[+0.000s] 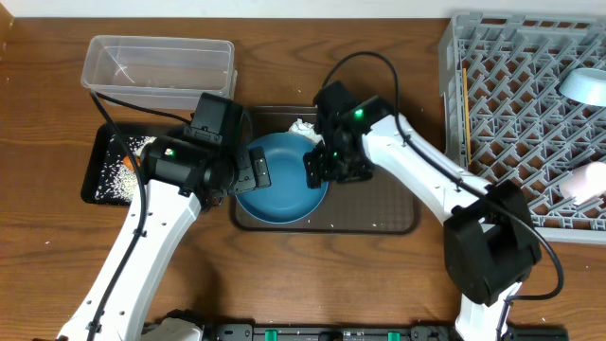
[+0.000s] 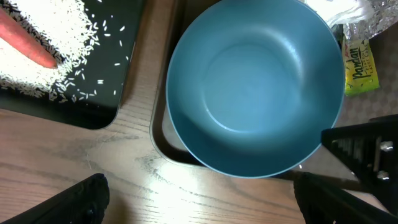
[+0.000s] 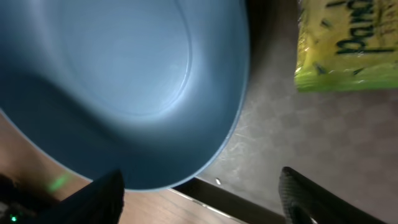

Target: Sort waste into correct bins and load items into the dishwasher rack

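The dark blue plate point(image 1: 281, 180) lies on the brown serving tray point(image 1: 379, 220); it also shows in the left wrist view point(image 2: 255, 87) and the right wrist view point(image 3: 118, 81). My left gripper point(image 1: 258, 171) is open and empty at the plate's left rim point(image 2: 205, 205). My right gripper point(image 1: 315, 168) is open and empty at its right rim point(image 3: 205, 199). The yellow-green wrapper point(image 2: 360, 62) point(image 3: 348, 50) and white tissue point(image 1: 303, 126) lie behind the plate. Rice point(image 2: 43, 62) and the carrot point(image 2: 25, 40) lie in the black tray point(image 1: 99, 180).
The clear tub point(image 1: 156, 62) stands at the back left. The grey dishwasher rack point(image 1: 511, 123) at the right holds chopsticks point(image 1: 465, 104), a light blue bowl point(image 1: 582, 85) and a white cup point(image 1: 587, 180). Bare wood table lies in front.
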Robot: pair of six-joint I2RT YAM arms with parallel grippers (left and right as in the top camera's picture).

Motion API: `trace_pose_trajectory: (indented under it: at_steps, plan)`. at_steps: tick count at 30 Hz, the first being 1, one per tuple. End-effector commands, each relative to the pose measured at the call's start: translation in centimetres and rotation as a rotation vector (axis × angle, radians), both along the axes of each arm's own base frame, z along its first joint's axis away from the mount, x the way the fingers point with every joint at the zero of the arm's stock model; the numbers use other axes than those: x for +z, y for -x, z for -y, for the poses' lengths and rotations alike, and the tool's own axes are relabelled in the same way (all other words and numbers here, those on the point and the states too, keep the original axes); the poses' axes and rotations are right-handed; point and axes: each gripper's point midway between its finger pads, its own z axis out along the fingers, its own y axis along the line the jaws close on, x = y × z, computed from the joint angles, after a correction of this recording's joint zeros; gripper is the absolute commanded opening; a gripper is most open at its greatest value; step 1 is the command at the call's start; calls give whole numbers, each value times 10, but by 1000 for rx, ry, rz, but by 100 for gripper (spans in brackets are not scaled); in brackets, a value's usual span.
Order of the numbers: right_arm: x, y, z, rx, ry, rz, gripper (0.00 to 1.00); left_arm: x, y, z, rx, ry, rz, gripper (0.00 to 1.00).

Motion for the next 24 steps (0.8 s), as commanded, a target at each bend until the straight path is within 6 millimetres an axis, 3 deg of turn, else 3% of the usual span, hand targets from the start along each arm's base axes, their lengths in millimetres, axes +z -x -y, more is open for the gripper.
trace_pose_trajectory:
  at_steps: [1,10,18,24]
  plan:
    - [-9,6,-1,-49,53,1,72,-1,0,-3,17,-13,-3,98]
    - [-43,20,-4,-144,81,-6,70,-1,0,-3,17,-13,-3,98]
    - [-49,22,11,-163,154,6,33,-1,0,-3,17,-13,-3,98]
    - [-50,19,36,-191,244,8,30,-1,0,-3,17,-13,-3,98]
